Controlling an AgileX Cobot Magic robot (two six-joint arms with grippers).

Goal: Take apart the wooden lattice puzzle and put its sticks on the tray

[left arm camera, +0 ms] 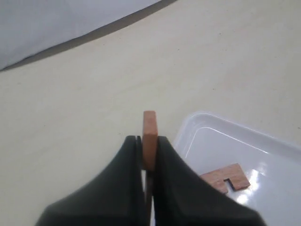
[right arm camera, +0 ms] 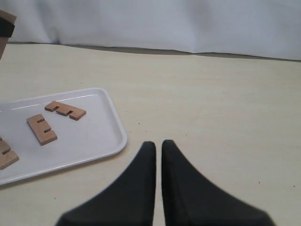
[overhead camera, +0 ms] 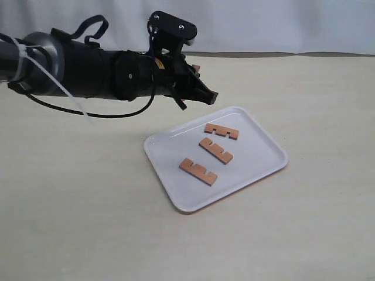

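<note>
Three notched reddish-brown sticks (overhead camera: 222, 132) (overhead camera: 215, 150) (overhead camera: 198, 171) lie flat and apart on the white tray (overhead camera: 258, 158). No assembled lattice puzzle shows in any view. My left gripper (overhead camera: 199, 93) hangs above the tray's far edge. It is shut on a fourth stick (left arm camera: 149, 123), held on edge with its end poking out past the fingertips. In the left wrist view the tray (left arm camera: 211, 136) and one lying stick (left arm camera: 225, 178) show beside the jaws. My right gripper (right arm camera: 158, 144) is shut on nothing, over bare table beside the tray (right arm camera: 94, 136).
The tabletop (overhead camera: 88, 205) is pale beige, with a white backdrop (overhead camera: 263, 23) along its far edge. The left arm's thick black body and cables (overhead camera: 70, 70) stretch across the upper left. The right arm is outside the exterior view.
</note>
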